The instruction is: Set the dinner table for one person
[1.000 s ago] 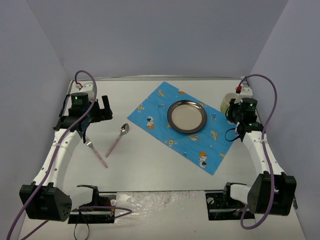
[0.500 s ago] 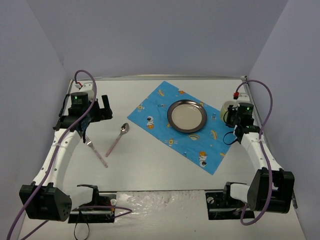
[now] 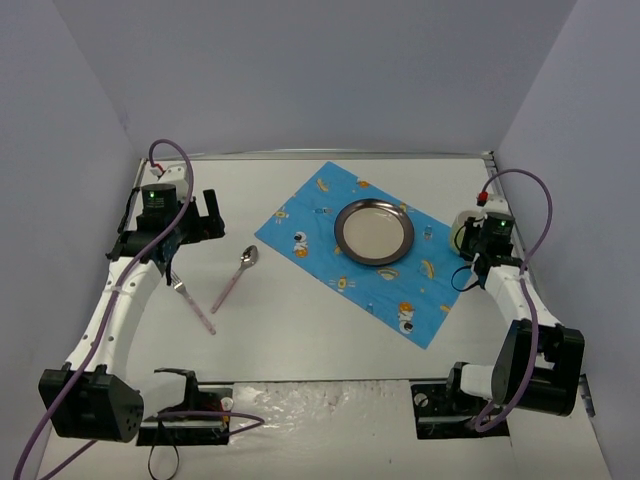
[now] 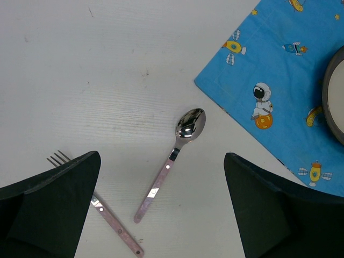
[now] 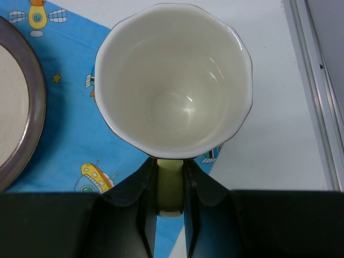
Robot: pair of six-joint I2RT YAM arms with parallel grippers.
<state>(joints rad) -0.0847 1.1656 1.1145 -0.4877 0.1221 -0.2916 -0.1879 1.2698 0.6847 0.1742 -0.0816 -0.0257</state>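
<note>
The white dinner table (image 3: pixel 300 335) carries a blue astronaut-print cloth (image 3: pixel 310 225) with a round metal plate (image 3: pixel 374 232) on it. My right gripper (image 5: pixel 171 180) is shut on the handle of a white mug (image 5: pixel 172 80), which sits over the cloth's right corner (image 5: pixel 70 140). I cannot tell whether the mug rests or hangs. In the top view the wrist hides most of the mug (image 3: pixel 462 232). A pink-handled spoon (image 4: pixel 172 161) and fork (image 4: pixel 110 220) lie on the bare table left of the cloth. My left gripper (image 4: pixel 161 157) is open and empty above them.
The table's metal rim (image 5: pixel 309 80) runs close to the right of the mug. The plate's edge (image 5: pixel 21 107) lies just left of the mug. Grey walls close in the table at the back and sides.
My right gripper has carried the mug nearer to me, beside the cloth's right corner. The left arm, spoon, fork and plate have not moved.
</note>
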